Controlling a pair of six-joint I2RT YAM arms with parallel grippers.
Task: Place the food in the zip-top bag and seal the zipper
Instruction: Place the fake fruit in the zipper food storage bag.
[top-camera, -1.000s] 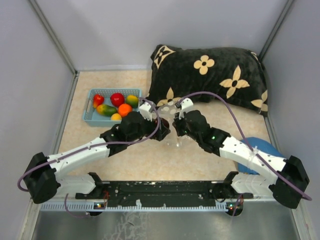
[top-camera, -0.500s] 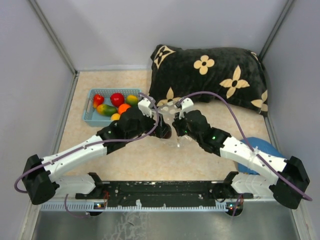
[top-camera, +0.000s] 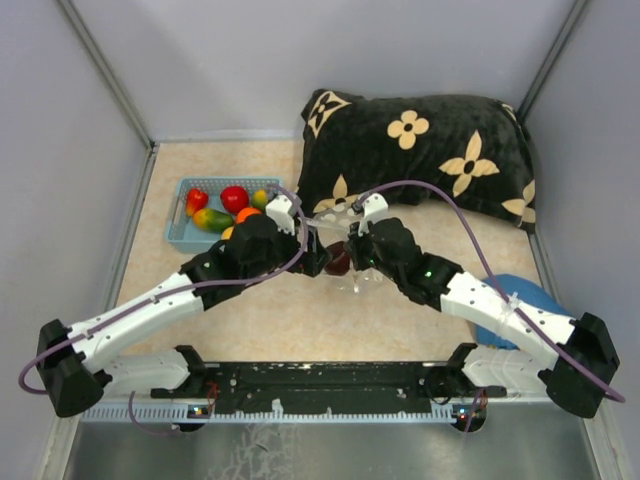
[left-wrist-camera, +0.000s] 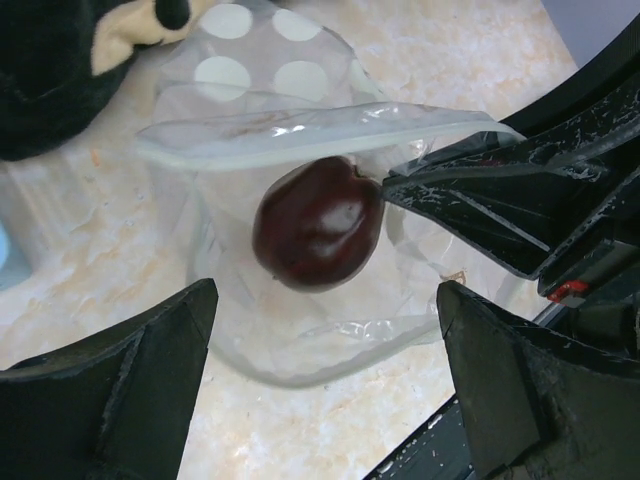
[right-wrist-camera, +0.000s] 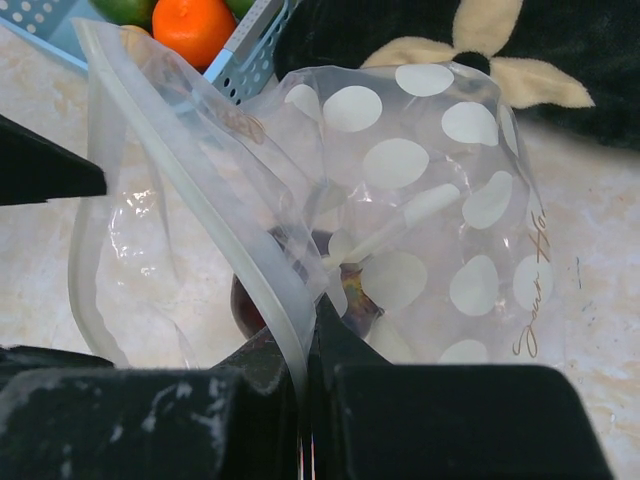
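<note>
The clear zip-top bag (top-camera: 365, 275) with white dots lies at mid-table, its mouth held open. One dark brown food piece (top-camera: 338, 260) sits inside it, and it shows in the left wrist view (left-wrist-camera: 318, 222) and the right wrist view (right-wrist-camera: 255, 300). My right gripper (right-wrist-camera: 315, 305) is shut on the zipper strip (right-wrist-camera: 190, 170) at the bag's mouth edge. My left gripper (left-wrist-camera: 325, 295) is open and empty just outside the mouth, its fingers either side of the bag (left-wrist-camera: 250, 80). The other food (top-camera: 234, 197) lies in the light blue basket (top-camera: 183, 238).
A black pillow (top-camera: 420, 150) with cream flowers lies behind the bag, touching its far end. A blue object (top-camera: 525, 295) sits under the right arm at the right. The basket's corner (right-wrist-camera: 250, 45) is close to the bag's mouth. Grey walls enclose the table.
My left gripper has drawn back a little to the left, and the dark brown piece now lies in the bag clear of its fingers. The right gripper has kept its hold.
</note>
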